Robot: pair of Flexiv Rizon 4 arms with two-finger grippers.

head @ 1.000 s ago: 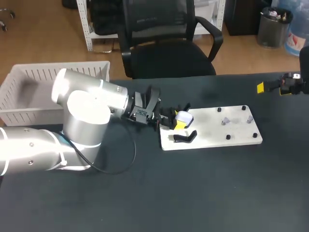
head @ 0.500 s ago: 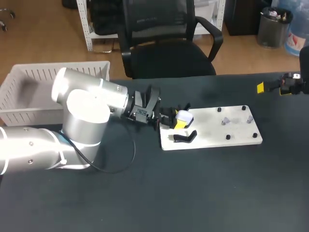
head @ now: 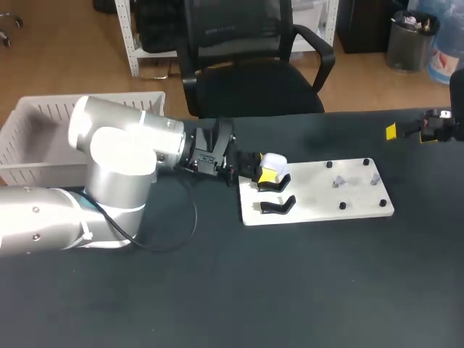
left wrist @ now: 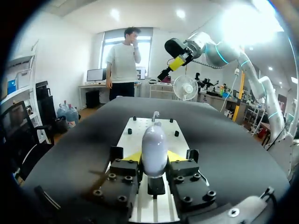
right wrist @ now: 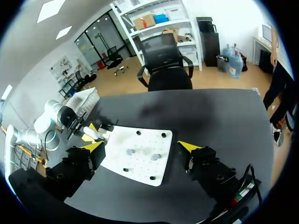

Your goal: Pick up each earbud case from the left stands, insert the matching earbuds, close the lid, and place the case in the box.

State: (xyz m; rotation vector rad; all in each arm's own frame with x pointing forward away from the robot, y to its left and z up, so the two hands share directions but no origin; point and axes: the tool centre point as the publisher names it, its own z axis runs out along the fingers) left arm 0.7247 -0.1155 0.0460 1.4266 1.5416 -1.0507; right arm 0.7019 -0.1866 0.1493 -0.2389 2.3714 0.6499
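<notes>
A white earbud case (head: 274, 162) is held just above the middle black stand at the left end of the white board (head: 319, 194). My left gripper (head: 266, 175) is shut on it; in the left wrist view the case (left wrist: 154, 148) stands upright between the yellow tips of the gripper (left wrist: 154, 157). The front stand (head: 278, 206) is bare. Two small grey earbuds (head: 337, 182) (head: 375, 177) lie on the board's right half. My right gripper (head: 417, 130) hangs open over the table's far right edge, well away from the board (right wrist: 135, 158); its fingers (right wrist: 92, 145) hold nothing.
A white slatted basket (head: 43, 119) stands at the table's back left, behind my left arm. Several short black pegs (head: 342, 206) stick up from the board around the earbuds. An office chair sits behind the table's rear edge.
My left arm has drawn back and swung slightly, and the case in its gripper has risen off the middle stand. The right arm has kept still.
</notes>
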